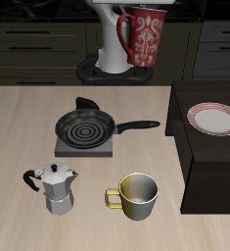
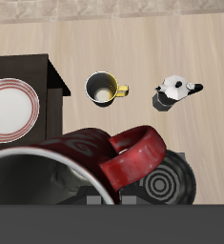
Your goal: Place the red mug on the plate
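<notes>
Even bright light, soft shadows, sharp

kitchen set with a pale wood table [image 1: 28,127] and dark cabinetry [image 1: 38,44] behind.

the tabletop shows a light, fine grain under soft, even light with faint shadows. at twelve o'clock in the exterior view, a row of dark drawer fronts with slim dark handles [image 1: 30,47] spans the back. at three o'clock a dark wooden block-like stand [image 1: 200,167] sits on the table.
</notes>
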